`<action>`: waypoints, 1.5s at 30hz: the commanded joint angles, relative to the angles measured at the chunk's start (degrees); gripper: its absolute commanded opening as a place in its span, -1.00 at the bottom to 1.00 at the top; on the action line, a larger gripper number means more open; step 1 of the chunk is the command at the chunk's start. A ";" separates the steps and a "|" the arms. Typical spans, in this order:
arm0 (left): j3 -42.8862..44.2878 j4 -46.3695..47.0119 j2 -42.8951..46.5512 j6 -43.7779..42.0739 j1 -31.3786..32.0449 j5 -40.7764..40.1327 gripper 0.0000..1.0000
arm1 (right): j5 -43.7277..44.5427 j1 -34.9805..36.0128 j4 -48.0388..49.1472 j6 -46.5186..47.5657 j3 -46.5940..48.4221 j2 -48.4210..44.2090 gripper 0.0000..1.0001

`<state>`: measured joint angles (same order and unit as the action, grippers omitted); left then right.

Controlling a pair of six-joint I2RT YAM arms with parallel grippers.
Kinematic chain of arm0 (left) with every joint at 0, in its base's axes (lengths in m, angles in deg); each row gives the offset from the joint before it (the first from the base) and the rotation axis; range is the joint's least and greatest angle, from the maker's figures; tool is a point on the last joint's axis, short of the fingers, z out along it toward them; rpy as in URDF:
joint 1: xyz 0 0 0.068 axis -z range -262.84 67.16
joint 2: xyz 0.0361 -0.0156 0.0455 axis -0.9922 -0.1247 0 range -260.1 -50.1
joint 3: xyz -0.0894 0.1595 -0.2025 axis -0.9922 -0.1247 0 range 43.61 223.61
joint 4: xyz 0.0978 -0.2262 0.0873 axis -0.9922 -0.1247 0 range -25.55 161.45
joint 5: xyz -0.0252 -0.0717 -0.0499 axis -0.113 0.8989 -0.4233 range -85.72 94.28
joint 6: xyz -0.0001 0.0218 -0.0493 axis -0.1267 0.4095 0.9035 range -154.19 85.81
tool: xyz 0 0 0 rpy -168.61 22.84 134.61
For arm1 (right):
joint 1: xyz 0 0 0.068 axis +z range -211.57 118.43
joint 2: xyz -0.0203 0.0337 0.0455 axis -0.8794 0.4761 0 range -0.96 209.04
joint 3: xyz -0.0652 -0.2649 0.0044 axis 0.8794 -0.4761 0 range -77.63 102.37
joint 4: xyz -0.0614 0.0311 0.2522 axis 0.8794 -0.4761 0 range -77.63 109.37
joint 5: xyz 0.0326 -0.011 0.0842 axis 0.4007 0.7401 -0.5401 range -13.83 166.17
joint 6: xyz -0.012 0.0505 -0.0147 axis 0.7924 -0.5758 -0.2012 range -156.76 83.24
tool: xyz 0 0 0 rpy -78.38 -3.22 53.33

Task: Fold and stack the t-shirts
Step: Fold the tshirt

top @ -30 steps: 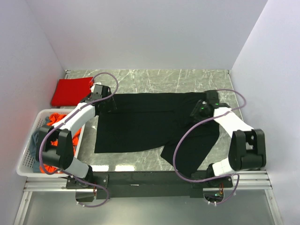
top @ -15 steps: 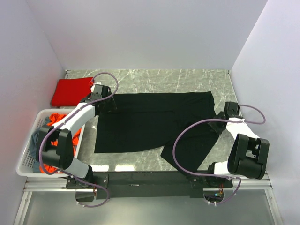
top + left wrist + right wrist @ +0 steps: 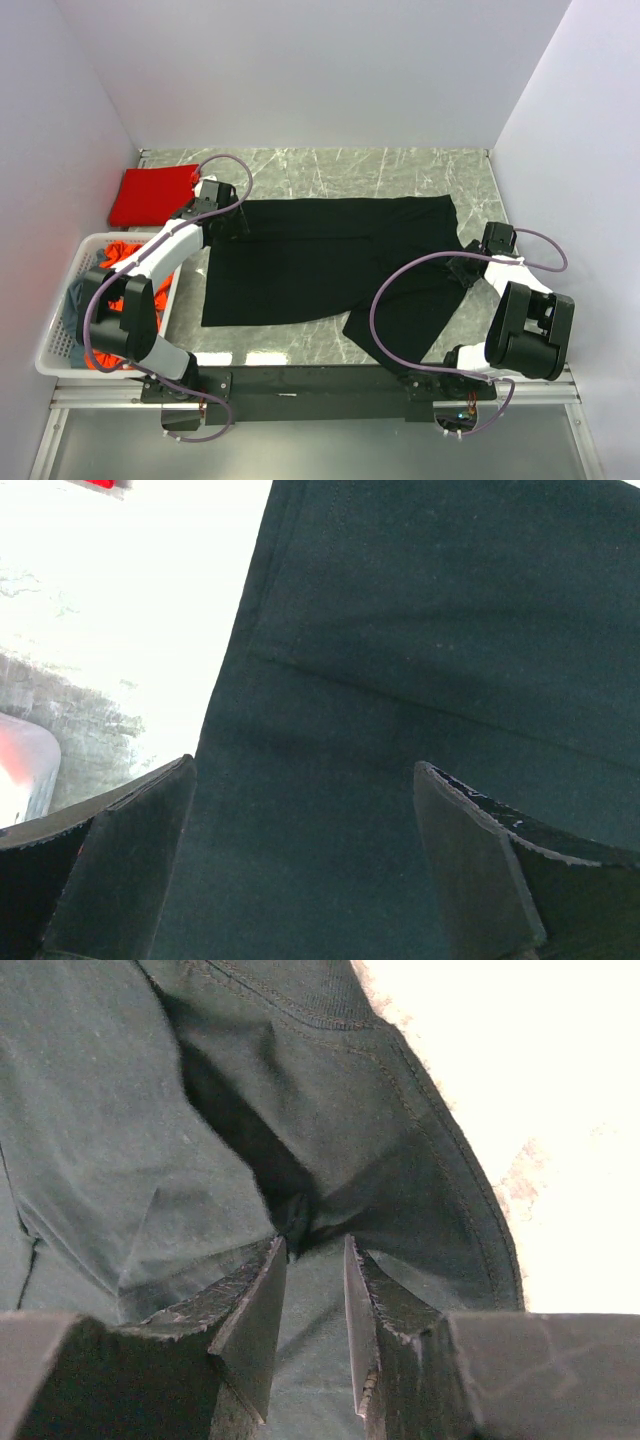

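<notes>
A large black t-shirt [image 3: 320,262] lies spread over the marble table, its right sleeve [image 3: 415,320] trailing toward the near edge. My left gripper [image 3: 234,222] hovers at the shirt's far left corner, open wide [image 3: 303,772] over flat black cloth [image 3: 400,630] beside its left hem. My right gripper [image 3: 463,269] rests on the shirt's right side, near a sleeve hem. Its jaws [image 3: 314,1246] stand a narrow gap apart, with black cloth [image 3: 150,1110] puckering at the tips. A folded bright red t-shirt [image 3: 150,193] lies at the back left. An orange-red one [image 3: 124,254] and a grey-blue one [image 3: 72,304] lie in the basket.
The white perforated basket [image 3: 52,345] stands at the table's left edge, beside my left arm. Walls close in the table on the left, back and right. Bare marble [image 3: 400,170] shows behind the black shirt and to the right of my right gripper [image 3: 560,1160].
My right arm has swung from the shirt's upper right area out to the right and nearer, onto the sleeve side, and its jaws have narrowed. The left arm has stayed put.
</notes>
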<state>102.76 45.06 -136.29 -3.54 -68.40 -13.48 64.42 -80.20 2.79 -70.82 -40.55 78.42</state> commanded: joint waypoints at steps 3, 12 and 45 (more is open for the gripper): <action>1.75 0.55 0.76 -0.86 0.24 0.62 0.91 | -0.38 -0.26 1.90 -0.04 1.41 -1.24 -0.26; 1.75 0.46 0.59 -0.86 0.24 0.62 0.91 | -0.82 -0.26 2.60 0.05 1.41 -0.80 -0.28; 1.84 0.29 0.24 -1.03 0.24 0.71 0.91 | -0.82 -0.26 4.97 -0.83 -0.25 2.45 -0.38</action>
<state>102.76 45.06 -136.31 -3.56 -68.40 -13.33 62.63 -80.20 6.14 -71.43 -40.49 80.10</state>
